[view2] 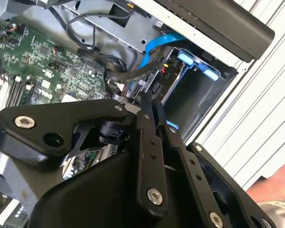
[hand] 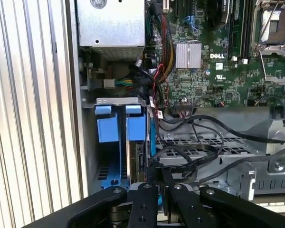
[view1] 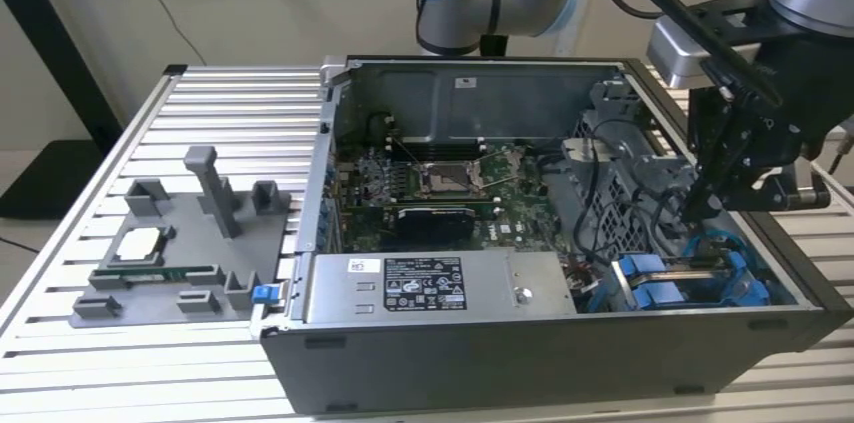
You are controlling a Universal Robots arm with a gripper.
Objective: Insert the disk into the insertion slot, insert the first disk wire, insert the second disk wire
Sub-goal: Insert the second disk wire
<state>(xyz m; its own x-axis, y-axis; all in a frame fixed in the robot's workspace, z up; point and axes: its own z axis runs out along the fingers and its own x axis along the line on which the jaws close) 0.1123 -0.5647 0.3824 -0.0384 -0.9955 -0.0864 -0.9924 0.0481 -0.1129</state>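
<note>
An open black-and-grey metal computer case point(view1: 534, 363) stands on a ribbed aluminium table point(view1: 80, 363). In the case's lower right corner, in the exterior view, is the insertion slot point(view1: 681, 278), a bay of the grey perforated drive cage edged with bright blue plastic tabs. The first wrist view shows the flat silver-grey disk point(hand: 132, 159) standing edge-on inside that bay, with its bright blue carrier frame around it. A second blue tab is just beside it.

The black gripper point(view1: 697, 213) reaches down into the case at the right of the exterior view, above the drive cage. In both wrist views its fingers point(view2: 145, 114) point(hand: 154, 175) are drawn narrow, almost together. They are among black cables point(hand: 194, 152) just beside the disk. Whether they pinch a cable cannot be told.

The case also holds a green motherboard point(view1: 400, 178) at its middle. A grey labelled power-supply box point(view1: 441, 288) lies along its front wall. At the exterior view's left, a grey plastic fixture tray point(view1: 187, 288) on the table holds a square silver processor chip point(view1: 140, 243) and a green memory stick point(view1: 154, 273).
</note>
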